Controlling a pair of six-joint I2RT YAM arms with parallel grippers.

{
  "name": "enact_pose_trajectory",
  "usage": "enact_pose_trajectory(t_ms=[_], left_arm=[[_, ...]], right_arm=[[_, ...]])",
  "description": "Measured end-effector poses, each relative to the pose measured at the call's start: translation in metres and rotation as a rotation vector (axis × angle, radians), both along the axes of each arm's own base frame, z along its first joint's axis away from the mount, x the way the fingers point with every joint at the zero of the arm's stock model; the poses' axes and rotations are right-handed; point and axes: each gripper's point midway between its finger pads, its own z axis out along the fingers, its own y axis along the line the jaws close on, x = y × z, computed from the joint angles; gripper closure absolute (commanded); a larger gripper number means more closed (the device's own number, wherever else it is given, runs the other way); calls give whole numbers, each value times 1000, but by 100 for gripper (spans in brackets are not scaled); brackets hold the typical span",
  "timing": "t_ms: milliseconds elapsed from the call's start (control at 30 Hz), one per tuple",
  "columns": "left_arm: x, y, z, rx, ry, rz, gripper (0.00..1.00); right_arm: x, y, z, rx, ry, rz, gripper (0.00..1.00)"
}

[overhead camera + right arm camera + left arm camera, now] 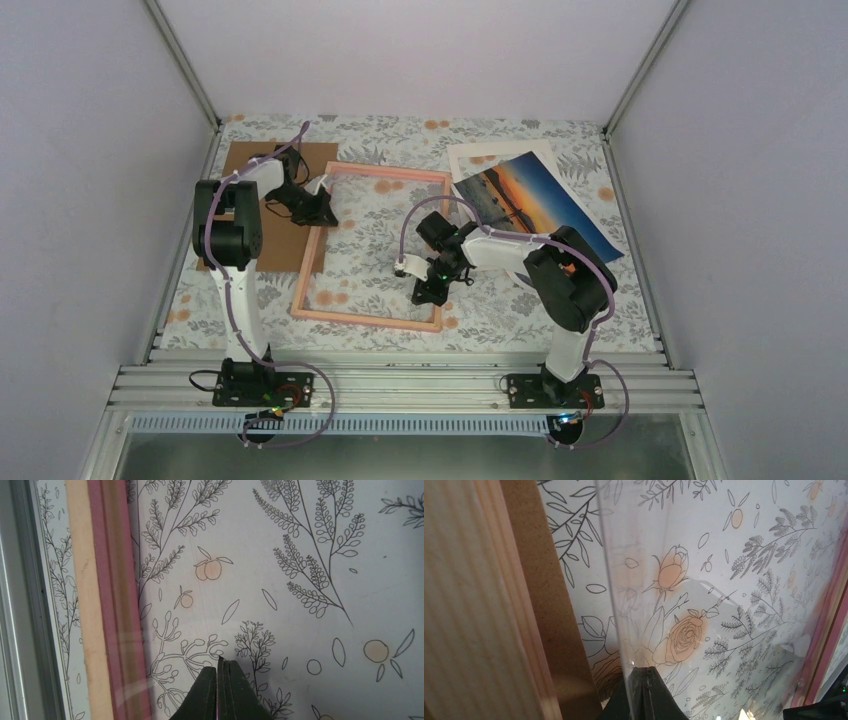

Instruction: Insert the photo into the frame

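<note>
The pink frame (366, 318) lies on the flowered tablecloth in the middle, and its rails show close up (469, 610) (112, 605). The sunset photo (535, 200) rests at the back right, outside the frame. My left gripper (320, 208) is at the frame's left rail. In the left wrist view this gripper (644, 670) is shut on the edge of a clear pane (613, 580) that runs up from its tips. My right gripper (422, 296) is inside the frame near the front rail. Its jaws (221, 661) are shut with nothing visible between them.
A brown cardboard sheet (255, 165) (549, 605) lies at the back left, partly under the left arm and the frame's left rail. A white mat board (490, 155) sits under the photo's far edge. Metal enclosure rails (400, 385) border the table.
</note>
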Motion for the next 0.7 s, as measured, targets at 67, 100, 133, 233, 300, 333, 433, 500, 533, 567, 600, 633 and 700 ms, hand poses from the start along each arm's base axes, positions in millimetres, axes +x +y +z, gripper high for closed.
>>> enact_pose_trajectory(t_ms=[67, 100, 133, 233, 300, 333, 433, 500, 533, 567, 600, 633, 700], left_arm=[[0, -1, 0, 0, -4, -1, 98], [0, -1, 0, 0, -4, -1, 98], [0, -1, 0, -1, -5, -1, 98], [1, -1, 0, 0, -6, -1, 98], [0, -1, 0, 0, -6, -1, 98], [0, -1, 0, 1, -7, -1, 98], [1, -2, 0, 3, -10, -3, 96], [1, -2, 0, 10, -15, -6, 94], [1, -2, 0, 14, -19, -7, 93], [1, -2, 1, 19, -22, -8, 91], [1, -2, 1, 25, -25, -9, 90], [2, -2, 1, 29, -29, -11, 90], [2, -2, 2, 42, -34, -12, 89]], right_arm=[[0, 0, -1, -1, -4, -1, 96], [0, -1, -2, -1, -6, -1, 96], [0, -1, -2, -2, -6, -1, 96], [1, -1, -2, -1, -9, -1, 96], [1, 0, -2, -1, -10, -1, 96], [1, 0, -2, -1, -10, -2, 96], [1, 0, -2, 0, -9, -2, 96], [1, 0, -2, 0, -9, -2, 96], [1, 0, -2, 0, -9, -2, 96], [1, 0, -2, 0, -9, -2, 96], [1, 0, -2, 0, -9, -2, 96], [1, 0, -2, 0, -10, -3, 96], [2, 0, -2, 1, -10, -5, 96]])
